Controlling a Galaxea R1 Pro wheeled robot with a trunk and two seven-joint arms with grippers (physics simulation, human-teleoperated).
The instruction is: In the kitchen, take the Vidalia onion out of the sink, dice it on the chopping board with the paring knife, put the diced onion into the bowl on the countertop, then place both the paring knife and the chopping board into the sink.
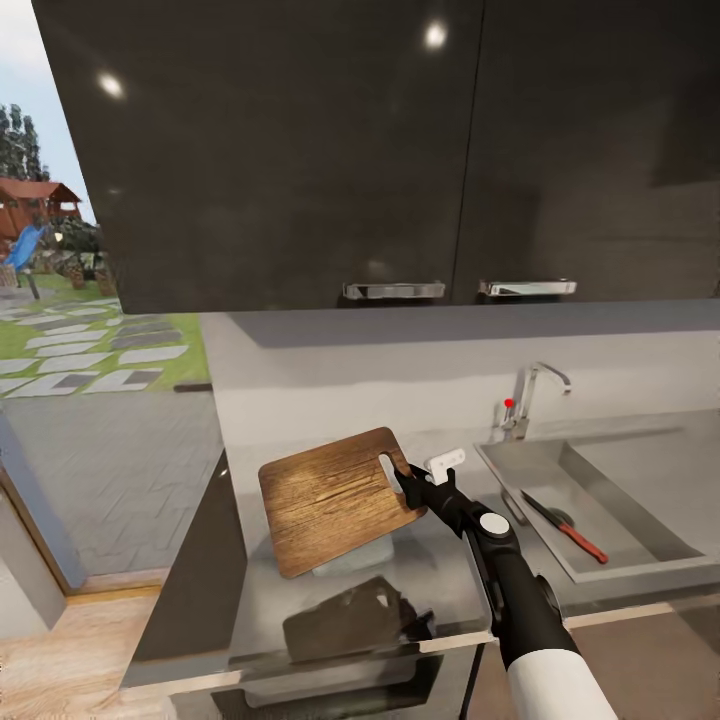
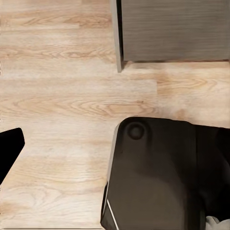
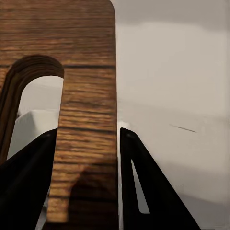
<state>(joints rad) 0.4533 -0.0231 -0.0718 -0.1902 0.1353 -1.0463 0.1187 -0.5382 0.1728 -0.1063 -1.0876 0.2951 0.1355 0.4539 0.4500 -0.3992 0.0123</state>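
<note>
Toward three o'clock the sink (image 1: 640, 560) lies open; only the paring knife (image 1: 566, 527) occupies its basin floor.

You've got dark glossy wall cabinets (image 1: 400, 150) filling the top of the head view, two chrome bar handles (image 1: 394, 291) along their lower edge, ceiling-light spots reflecting on the doors. Below them a pale grey backsplash (image 1: 400, 385). Left of the cabinets a big window or glazed opening (image 1: 60, 300): paving slabs, grass, trees, a red-roofed hut, bright daylight. At your lower left corner, light wood-plank floor (image 1: 60, 660). Left wrist view gives you the same planks (image 2: 62, 86) and a dark grey cabinet base (image 2: 172, 28), possibly a plinth; too close to tell.
</note>
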